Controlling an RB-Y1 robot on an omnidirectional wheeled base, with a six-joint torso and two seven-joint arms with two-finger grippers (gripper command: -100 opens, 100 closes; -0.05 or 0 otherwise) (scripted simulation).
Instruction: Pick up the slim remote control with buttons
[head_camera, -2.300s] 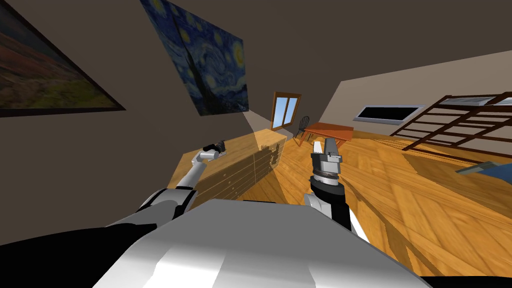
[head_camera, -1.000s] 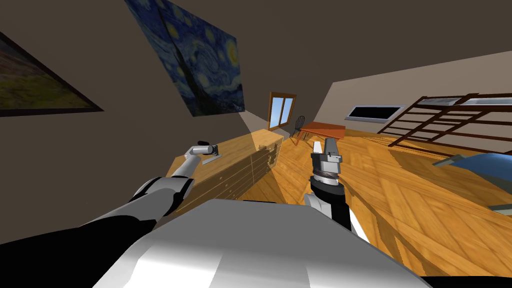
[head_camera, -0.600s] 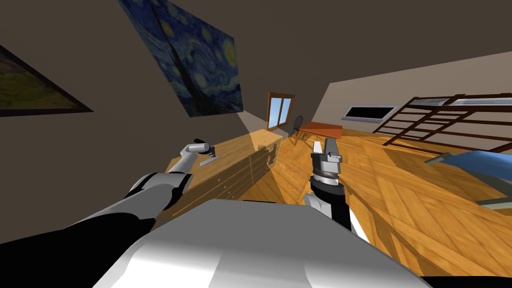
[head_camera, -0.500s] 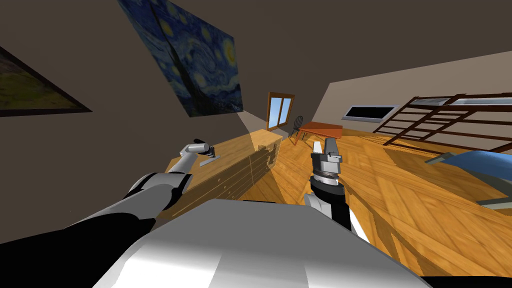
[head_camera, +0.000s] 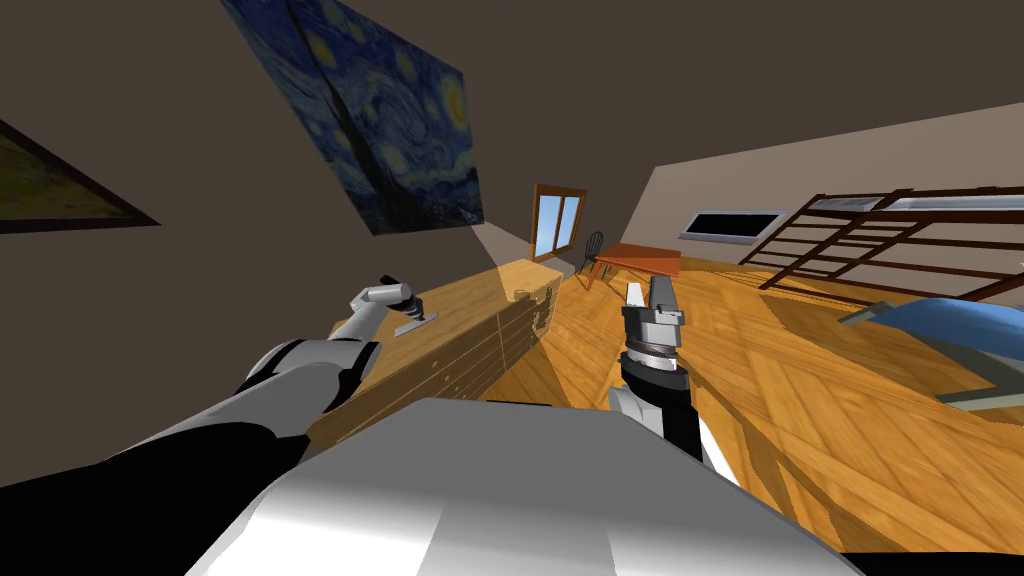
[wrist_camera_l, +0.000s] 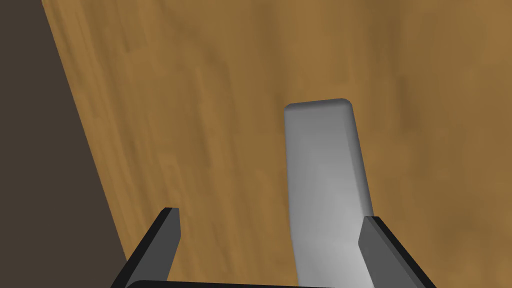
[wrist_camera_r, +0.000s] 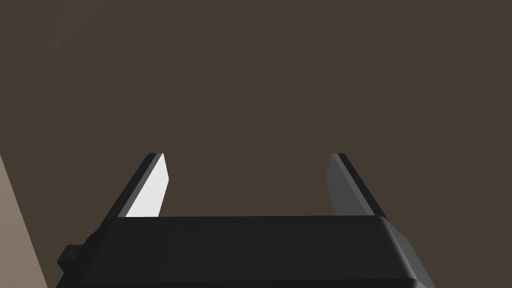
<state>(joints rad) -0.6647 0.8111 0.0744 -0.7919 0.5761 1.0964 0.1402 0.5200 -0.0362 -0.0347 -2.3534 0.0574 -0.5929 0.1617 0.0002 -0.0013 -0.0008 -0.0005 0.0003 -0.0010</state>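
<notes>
**A:** where's the remote (wrist_camera_l: 322, 175) at?

**B:** lying flat on the wooden dresser (head_camera: 470, 300) top, near the wall. Head view just gives a tiny grey sliver by the left gripper (wrist_camera_l: 269, 215). The left wrist view shows a plain grey slab with rounded corners between the spread fingers, closer to one.

**A:** right gripper (wrist_camera_r: 245, 172)?

**B:** raised, fingers apart, gripping nothing.

White and grey left arm (head_camera: 300, 365), black at the shoulder; black right forearm (head_camera: 660, 395) under a ribbed grey ring. Thin blades on dark boxes at left claw (wrist_camera_l: 269, 215) and right claw (wrist_camera_r: 247, 156).
</notes>
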